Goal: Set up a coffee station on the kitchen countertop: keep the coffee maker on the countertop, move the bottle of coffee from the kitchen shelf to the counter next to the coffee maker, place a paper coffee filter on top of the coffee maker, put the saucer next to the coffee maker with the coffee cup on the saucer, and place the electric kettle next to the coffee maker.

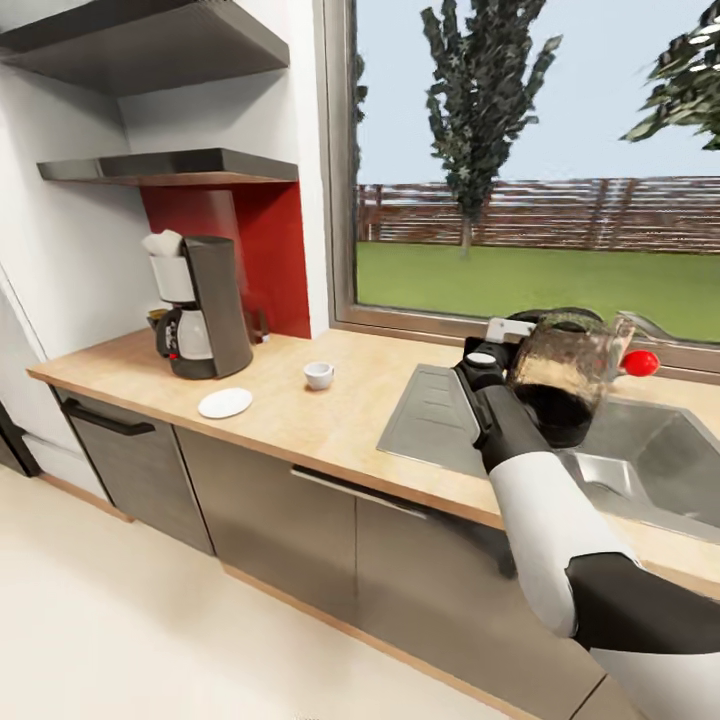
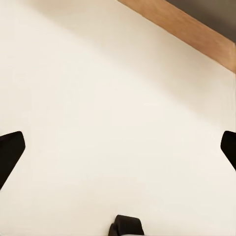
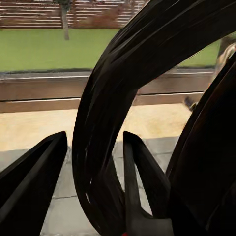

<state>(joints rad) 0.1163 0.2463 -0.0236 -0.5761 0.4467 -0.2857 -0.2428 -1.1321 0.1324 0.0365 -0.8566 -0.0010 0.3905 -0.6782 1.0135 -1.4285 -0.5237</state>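
A kitchen countertop is running under a wide window. The coffee maker is standing at the counter's far left, in front of a red wall panel, with a white paper filter sitting on top. No brand or lettering is readable on it. A white saucer is lying just in front of it, and a small white coffee cup is standing apart on the bare counter, not on the saucer. The right gripper is holding the glass electric kettle by its dark handle above the steel sink; its fingers are sitting either side of the handle. The left gripper is hanging released, jaws wide, over the pale floor.
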